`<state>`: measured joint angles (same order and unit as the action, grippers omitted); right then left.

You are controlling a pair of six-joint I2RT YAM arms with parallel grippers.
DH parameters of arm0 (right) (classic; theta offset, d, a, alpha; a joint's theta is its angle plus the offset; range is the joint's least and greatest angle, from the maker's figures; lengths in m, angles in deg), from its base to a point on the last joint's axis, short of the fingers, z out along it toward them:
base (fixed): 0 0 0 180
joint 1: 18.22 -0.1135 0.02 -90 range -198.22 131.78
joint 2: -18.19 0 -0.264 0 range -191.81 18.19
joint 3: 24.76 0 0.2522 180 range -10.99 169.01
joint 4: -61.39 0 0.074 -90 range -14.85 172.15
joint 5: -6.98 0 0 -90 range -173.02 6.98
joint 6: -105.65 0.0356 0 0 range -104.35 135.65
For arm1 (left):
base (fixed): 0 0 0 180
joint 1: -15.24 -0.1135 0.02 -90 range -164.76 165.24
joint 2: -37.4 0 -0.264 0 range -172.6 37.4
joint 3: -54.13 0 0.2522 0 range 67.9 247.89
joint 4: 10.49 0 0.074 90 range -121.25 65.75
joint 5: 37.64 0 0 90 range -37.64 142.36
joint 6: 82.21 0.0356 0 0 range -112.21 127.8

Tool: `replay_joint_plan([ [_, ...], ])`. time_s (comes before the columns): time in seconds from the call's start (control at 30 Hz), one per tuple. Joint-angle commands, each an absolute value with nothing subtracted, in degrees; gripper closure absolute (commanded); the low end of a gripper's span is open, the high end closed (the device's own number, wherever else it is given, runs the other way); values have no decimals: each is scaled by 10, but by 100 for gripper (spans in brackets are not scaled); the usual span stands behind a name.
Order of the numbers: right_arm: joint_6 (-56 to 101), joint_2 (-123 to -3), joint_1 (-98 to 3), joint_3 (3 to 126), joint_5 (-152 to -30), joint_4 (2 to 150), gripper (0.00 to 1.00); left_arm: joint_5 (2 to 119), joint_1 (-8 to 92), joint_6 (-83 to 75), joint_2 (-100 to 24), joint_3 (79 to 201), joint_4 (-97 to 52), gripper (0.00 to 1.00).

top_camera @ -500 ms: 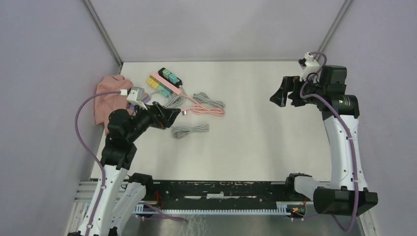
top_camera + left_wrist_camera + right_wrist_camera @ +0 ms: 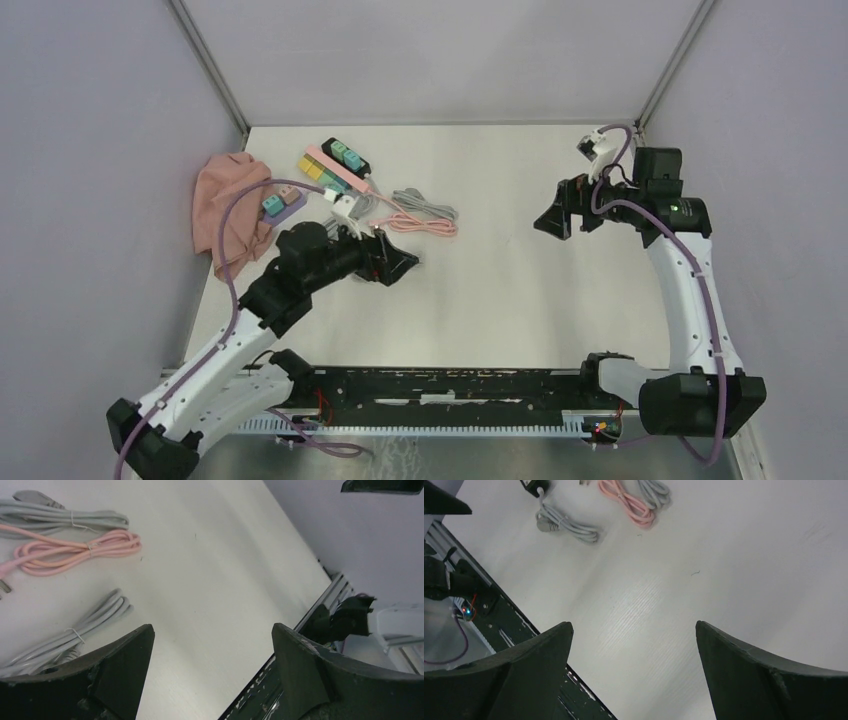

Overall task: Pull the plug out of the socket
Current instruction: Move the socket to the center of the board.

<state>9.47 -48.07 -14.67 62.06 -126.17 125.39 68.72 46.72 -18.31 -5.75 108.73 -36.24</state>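
Plugs: none is out yet. Two teal plugs [image 2: 347, 154] sit in the black strip [image 2: 360, 166], and yellow plugs [image 2: 316, 169] sit in the pink strip [image 2: 342, 180] just beside it, at the far left of the desk [image 2: 520, 300].
Newly uncovered: a lilac strip [image 2: 290, 202] carrying a teal plug [image 2: 271, 206] and a peach one lies against the pink cloth [image 2: 222, 210]. Half a second ago the left wrist hid it.
Left claw [image 2: 402, 266]: released, jaws spread wide, grasping nothing. It has swung out from beside the strips toward the middle of the desk. It now hangs over the bundled grey cable [image 2: 75, 635], which its own camera shows near one finger.
Loose cables: the pink coil [image 2: 428, 224] and the grey coil [image 2: 425, 203] lie as they did, between the strips and the left claw.
Right claw [image 2: 560, 222]: released and empty, held high over the right side. It has sunk a little and drifted left, but is well apart from every strip.
Meaning for the task: the left claw has moved away from the sockets, not toward them, so the pull looks not yet begun.
Next need: probably a reach back to one plug, closing squarely on its body. The strip is light, so the other claw may have to pin it down or it will lift with the plug.
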Motion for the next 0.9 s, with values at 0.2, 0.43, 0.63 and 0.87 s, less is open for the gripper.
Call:
replay_joint_plan([
  [0.2,-119,-539,-184,512,-1358,1241,0,512,548,-7,-201,1071,-303,10],
  [0.43,-221,-567,-220,519,-1388,1305,0,402,550,147,-362,1160,-387,11],
  [0.63,-229,-565,-223,529,-1381,1327,0,377,550,223,-518,1259,-498,16],
  [0.87,-230,-578,-227,544,-1385,1345,0,422,546,272,-584,1265,-470,30],
])
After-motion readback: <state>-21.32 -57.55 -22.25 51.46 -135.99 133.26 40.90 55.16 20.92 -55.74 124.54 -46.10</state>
